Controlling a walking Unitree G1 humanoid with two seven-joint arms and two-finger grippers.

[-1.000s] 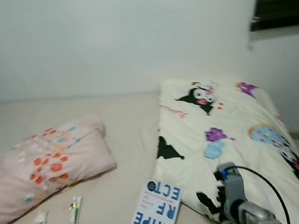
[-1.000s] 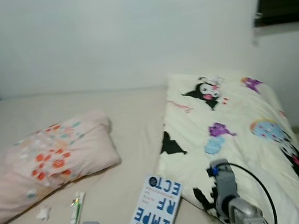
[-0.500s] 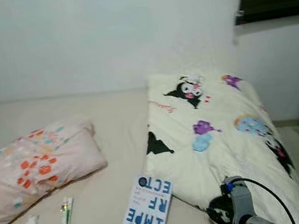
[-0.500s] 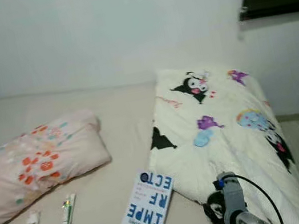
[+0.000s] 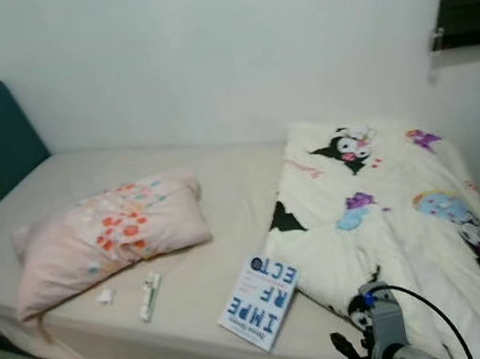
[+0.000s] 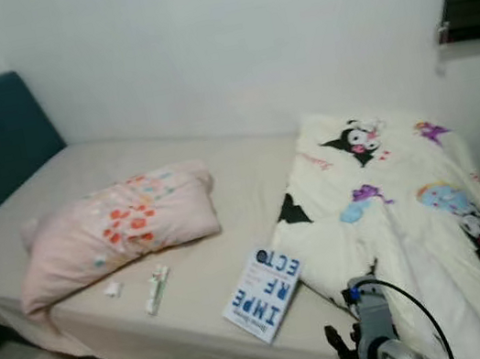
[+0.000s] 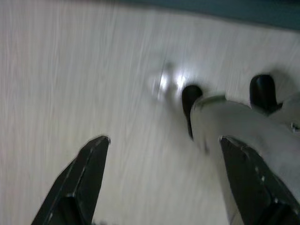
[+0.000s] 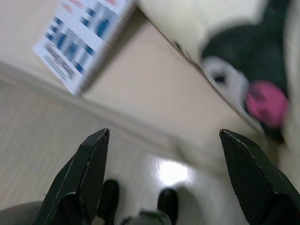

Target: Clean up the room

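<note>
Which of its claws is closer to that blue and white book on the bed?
Right. The right claw hangs open over the bed edge beside the book; the left claw points at bare floor.

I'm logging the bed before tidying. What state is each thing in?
Pink floral pillow: lying flat on mattress.
Cartoon-print cream duvet: spread, unfolded.
White-and-blue book: closed, at mattress edge.
Small white tube: lying flat.
Left gripper: open.
Right gripper: open.
</note>
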